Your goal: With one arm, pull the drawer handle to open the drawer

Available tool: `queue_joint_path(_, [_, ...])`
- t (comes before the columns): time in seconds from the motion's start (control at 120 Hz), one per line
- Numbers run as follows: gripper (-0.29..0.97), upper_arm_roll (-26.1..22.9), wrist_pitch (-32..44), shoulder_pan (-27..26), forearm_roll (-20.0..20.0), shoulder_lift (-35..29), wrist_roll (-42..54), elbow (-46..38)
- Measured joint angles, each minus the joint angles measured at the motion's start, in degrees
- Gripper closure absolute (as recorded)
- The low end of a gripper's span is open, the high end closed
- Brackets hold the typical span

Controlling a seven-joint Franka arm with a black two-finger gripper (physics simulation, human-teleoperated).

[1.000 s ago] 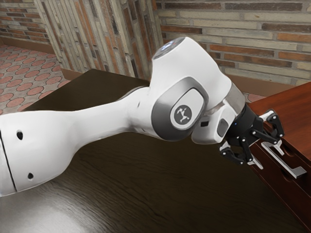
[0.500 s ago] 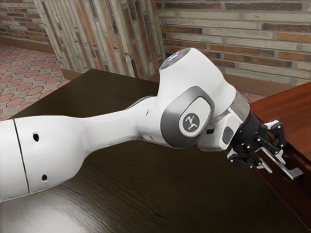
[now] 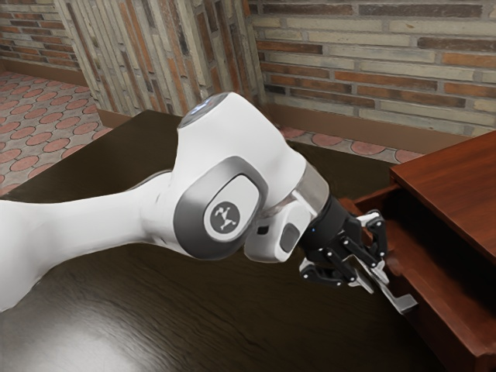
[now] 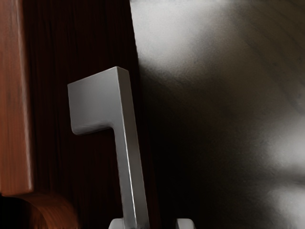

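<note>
A red-brown wooden cabinet (image 3: 459, 180) stands at the exterior view's right, and its drawer (image 3: 439, 304) is slid out toward the arm, showing a dark inside. A silver bar handle (image 3: 397, 297) is fixed to the drawer front. My black gripper (image 3: 370, 267) is partly open around the upper part of this handle, one finger on each side of the bar. In the wrist view the handle (image 4: 125, 157) runs up from under my hand across the dark drawer front (image 4: 62, 62), ending in a bent foot.
The cabinet rests on a dark wooden table (image 3: 194, 325) that stretches to the exterior view's left and front. Brick walls (image 3: 372, 54) and a patterned floor lie behind. My white arm (image 3: 116, 225) spans the table from the left.
My arm has drawn back toward the exterior view's left with the handle between my fingers. The drawer has slid out of the cabinet from nearly shut to well open.
</note>
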Motion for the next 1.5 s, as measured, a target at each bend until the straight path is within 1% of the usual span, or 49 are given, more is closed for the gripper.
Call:
queue_joint_path(0.2, [0.64,0.08,2.81,-0.22,0.13,-8.07,0.28,-8.87])
queue_joint_path(0.6, [0.63,1.03,4.63,-0.98,0.14,-17.09,0.71,-18.72])
queue_joint_path(0.783, [0.62,1.29,4.78,-1.18,0.18,-17.8,0.8,-19.51])
queue_joint_path(0.975, [0.5,2.43,4.74,-1.13,0.35,-18.54,0.82,-19.46])
queue_joint_path(1.133, [0.45,5.01,3.59,-0.63,1.56,-21.24,0.96,-18.22])
queue_joint_path(1.175, [0.44,5.58,2.31,-0.36,2.24,-21.64,0.9,-16.97])
queue_joint_path(1.217, [0.43,5.83,0.39,-0.03,3.82,-21.64,0.52,-14.77])
queue_joint_path(1.275, [0.41,5.98,-4.75,0.49,7.62,-19.27,-0.92,-7.46])
queue_joint_path(1.317, [0.38,6.02,-9.9,0.99,10.67,-16.02,-2.47,0.05])
queue_joint_path(1.35, [0.34,6.03,-14.33,1.73,12.9,-13.22,-3.84,6.03])
queue_joint_path(1.425, [0.24,6.03,-25.05,4.98,17.41,-5.02,-7.59,20.9])
queue_joint_path(1.5, [0.17,6.31,-34.94,9.33,20.74,0.84,-12.7,30.42])
